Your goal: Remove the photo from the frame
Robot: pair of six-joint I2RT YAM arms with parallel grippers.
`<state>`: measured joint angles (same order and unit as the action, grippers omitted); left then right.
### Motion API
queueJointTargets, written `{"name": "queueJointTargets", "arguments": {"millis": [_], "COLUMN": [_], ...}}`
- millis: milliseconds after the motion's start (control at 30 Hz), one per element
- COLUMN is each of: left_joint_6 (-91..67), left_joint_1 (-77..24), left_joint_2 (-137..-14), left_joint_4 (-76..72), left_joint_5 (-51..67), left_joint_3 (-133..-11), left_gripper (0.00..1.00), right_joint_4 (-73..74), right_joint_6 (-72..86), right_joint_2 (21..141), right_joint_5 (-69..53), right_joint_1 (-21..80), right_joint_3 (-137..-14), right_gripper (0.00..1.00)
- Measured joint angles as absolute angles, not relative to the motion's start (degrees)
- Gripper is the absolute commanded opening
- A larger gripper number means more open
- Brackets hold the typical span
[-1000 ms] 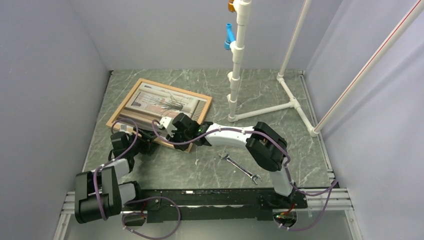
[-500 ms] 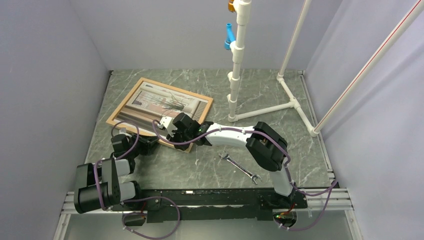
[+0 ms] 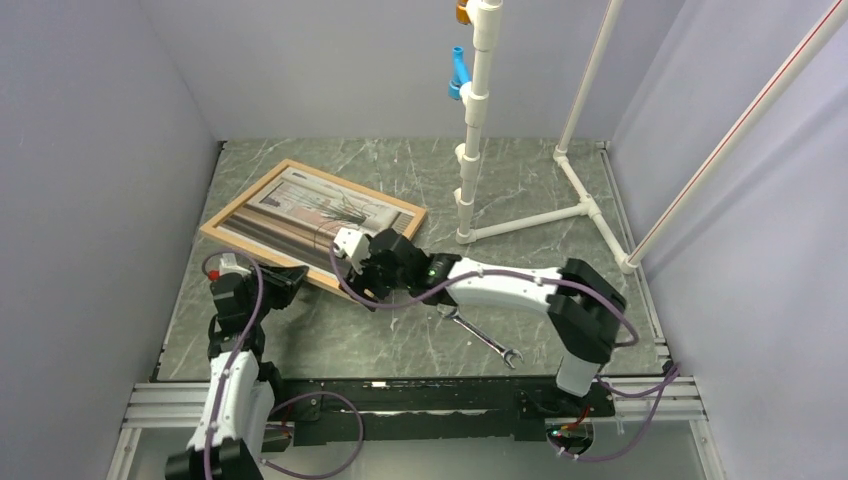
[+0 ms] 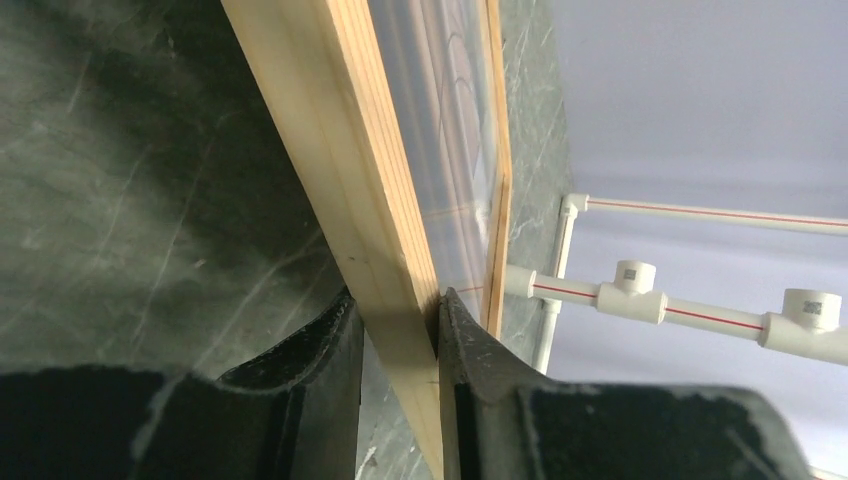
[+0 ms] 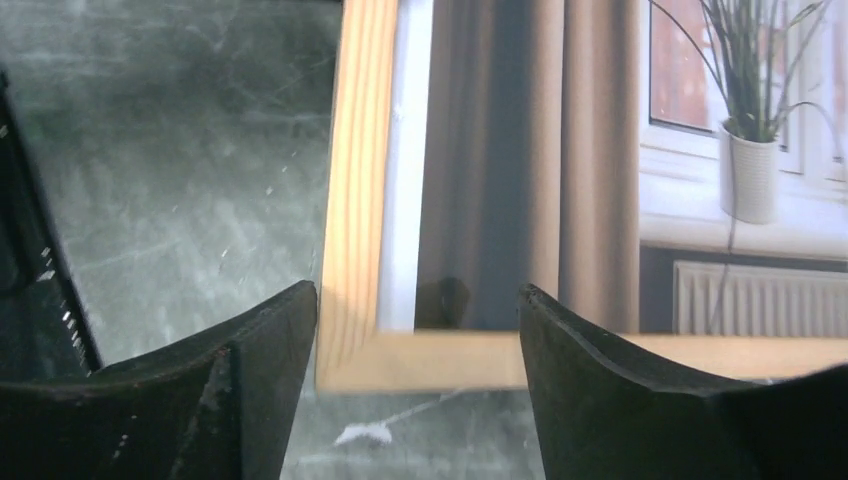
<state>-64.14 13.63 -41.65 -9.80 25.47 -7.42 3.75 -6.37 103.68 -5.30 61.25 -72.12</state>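
Our left gripper [image 4: 395,302] pinched the frame [image 3: 357,186] by its near rail, arm reaching forward. Our right gripper [image 5: 415,300] hovered wide open over a corner. The photo [image 3: 300,205] sat inside, centre-left on the green marble table [image 3: 400,330].

A light wooden frame [image 3: 357,186] holding a photo [image 3: 300,205] lies left of centre on a green marbled table [image 3: 400,330], the left gripper [image 3: 285,275] and right gripper [image 3: 352,248] at its lower edge.

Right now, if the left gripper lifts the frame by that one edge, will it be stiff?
Probably stiff: the frame is straight wood strip, pinched by the left gripper without visible bending. Held at one edge, it may swing or twist, being wide. Its shiny front suggests a glazing sheet, so likely slippery and perhaps fragile.
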Motion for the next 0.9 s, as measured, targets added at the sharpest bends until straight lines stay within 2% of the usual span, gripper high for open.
{"name": "queueJointTargets", "arguments": {"millis": [133,433,600,900], "left_joint_6": [-63.2,-59.1,-58.2,-56.2], "left_joint_1": [13.6,13.6,13.6,13.5], "left_joint_2": [-33.9,-28.1,-23.2,-21.0], "left_joint_4": [3.8,27.5,36.2,46.7], "left_joint_5": [23.3,21.9,21.5,20.2], "left_joint_3": [-12.1,-24.7,-28.2,-34.6], "left_gripper": [0.0,0.0,0.0,0.0], "right_joint_4": [-0.4,-14.9,-26.0,-39.2], "right_joint_6": [-7.7,-11.8,-17.1,-24.3], "right_joint_2": [94.1,73.8,76.4,85.4], "right_joint_5": [-3.0,-1.5,5.5,12.7], "right_joint_1": [64.1,72.1,75.9,76.9], "right_joint_3": [-63.6,-42.7,-36.7,-36.7], "right_gripper": [0.85,0.88,0.86,0.76]}}
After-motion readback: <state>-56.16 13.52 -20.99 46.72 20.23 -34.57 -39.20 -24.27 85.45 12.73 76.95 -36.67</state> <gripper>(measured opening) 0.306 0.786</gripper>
